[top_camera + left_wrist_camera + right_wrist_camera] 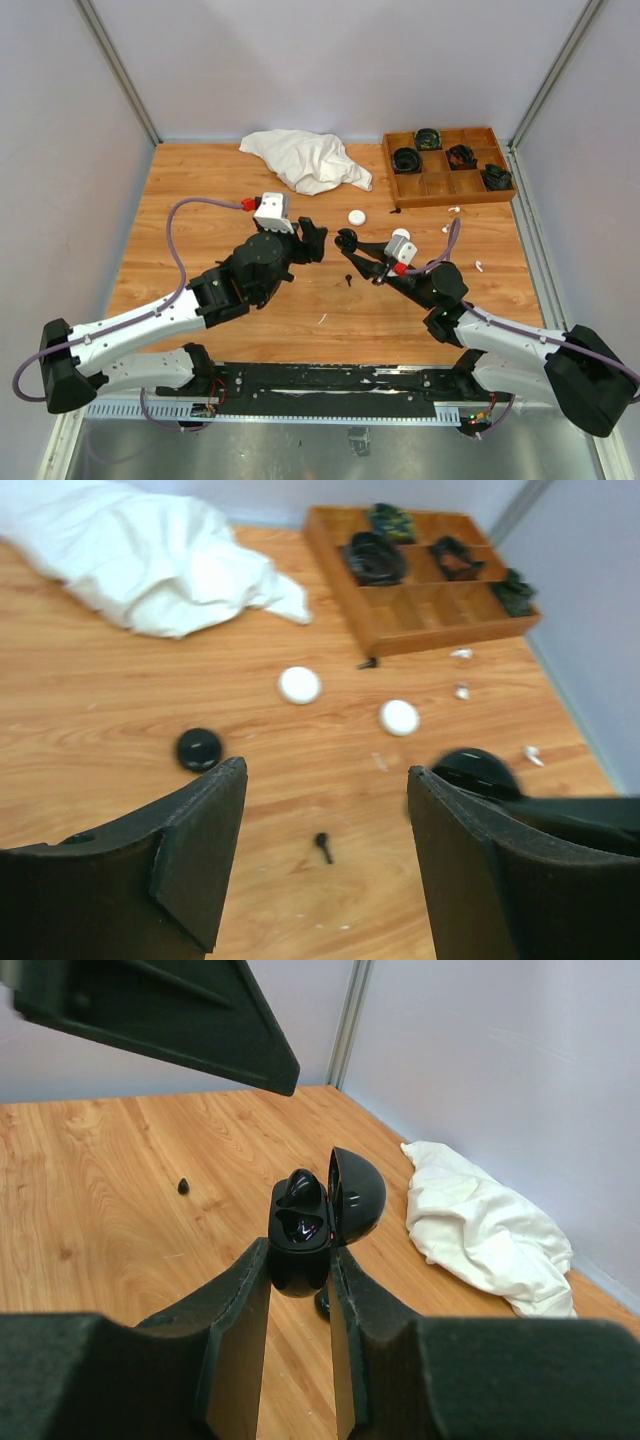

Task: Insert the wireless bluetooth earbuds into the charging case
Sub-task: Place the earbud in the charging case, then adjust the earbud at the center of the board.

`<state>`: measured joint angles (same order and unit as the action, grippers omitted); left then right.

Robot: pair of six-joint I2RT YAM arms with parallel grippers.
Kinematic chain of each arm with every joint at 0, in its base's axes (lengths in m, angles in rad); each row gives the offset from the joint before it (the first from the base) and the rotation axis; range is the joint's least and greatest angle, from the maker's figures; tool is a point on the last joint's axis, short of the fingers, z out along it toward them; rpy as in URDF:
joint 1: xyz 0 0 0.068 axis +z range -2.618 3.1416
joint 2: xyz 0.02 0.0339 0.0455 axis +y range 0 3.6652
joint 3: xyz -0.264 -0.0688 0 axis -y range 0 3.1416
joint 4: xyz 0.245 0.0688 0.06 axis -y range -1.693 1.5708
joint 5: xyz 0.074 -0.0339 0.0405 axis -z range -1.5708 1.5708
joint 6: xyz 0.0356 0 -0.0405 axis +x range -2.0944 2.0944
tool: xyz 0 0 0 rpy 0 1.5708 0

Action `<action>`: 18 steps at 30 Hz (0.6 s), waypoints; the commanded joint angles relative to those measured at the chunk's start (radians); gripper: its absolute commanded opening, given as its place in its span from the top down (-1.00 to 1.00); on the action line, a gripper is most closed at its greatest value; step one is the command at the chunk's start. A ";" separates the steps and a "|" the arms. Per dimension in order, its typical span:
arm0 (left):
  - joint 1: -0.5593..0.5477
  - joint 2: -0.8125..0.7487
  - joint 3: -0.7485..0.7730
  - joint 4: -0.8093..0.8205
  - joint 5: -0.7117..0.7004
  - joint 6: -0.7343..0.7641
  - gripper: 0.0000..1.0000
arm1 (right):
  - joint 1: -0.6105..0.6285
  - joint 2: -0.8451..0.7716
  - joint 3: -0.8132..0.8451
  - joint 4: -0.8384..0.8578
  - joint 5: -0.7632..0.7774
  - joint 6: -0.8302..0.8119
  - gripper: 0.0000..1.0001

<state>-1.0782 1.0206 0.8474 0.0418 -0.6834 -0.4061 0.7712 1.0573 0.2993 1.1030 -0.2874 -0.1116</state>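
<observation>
**Right Arm Holds the Open Case; Left Jaws Stand Apart and Empty**

From the arm bases at 6 o'clock, both arms reach inward and meet near the middle of the table (200, 200). The left gripper (314, 240) has its fingers spread wide with only bare wood between them; it holds nothing. Just beside it at 3 o'clock, the right gripper (300, 1258) is clamped on the black charging case (297, 1225), fingers pressed to its two sides. The case's lid is swung open and stands upright. A dark piece appears to sit in one well; whether both wells are filled cannot be told.

A black earbud (348, 279) lies loose on the wood at 6 o'clock of the held case, touching nothing. Off at 3 o'clock, a white earbud (478, 266) lies alone, well apart from both grippers.

Farther out, a white round case (356, 216) rests at 12 o'clock of the held case. The left wrist view shows a second white round case (399, 717) and a black round case (199, 748), the latter at 10 o'clock of the loose black earbud. Two more white earbuds (446, 228) lie just in front of the wooden tray (450, 200).

At the far edge, the tray sits at 1 o'clock with coiled black items (407, 159) in several compartments. A crumpled white cloth (305, 160) lies at 11 o'clock.
</observation>
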 commanded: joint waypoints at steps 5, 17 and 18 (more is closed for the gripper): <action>0.221 0.025 0.047 -0.307 0.108 -0.174 -0.42 | 0.020 -0.037 -0.033 0.039 0.020 -0.013 0.99; 0.596 0.117 -0.001 -0.448 0.279 -0.220 -0.41 | 0.021 -0.039 -0.047 0.027 0.007 -0.036 0.99; 0.626 0.122 -0.011 -0.440 0.292 -0.215 -0.41 | 0.021 -0.039 -0.049 0.030 0.007 -0.036 0.99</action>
<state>-0.5552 1.1263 0.8661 -0.3763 -0.4541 -0.6121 0.7712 1.0309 0.2695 1.0973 -0.2832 -0.1299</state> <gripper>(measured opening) 0.707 0.274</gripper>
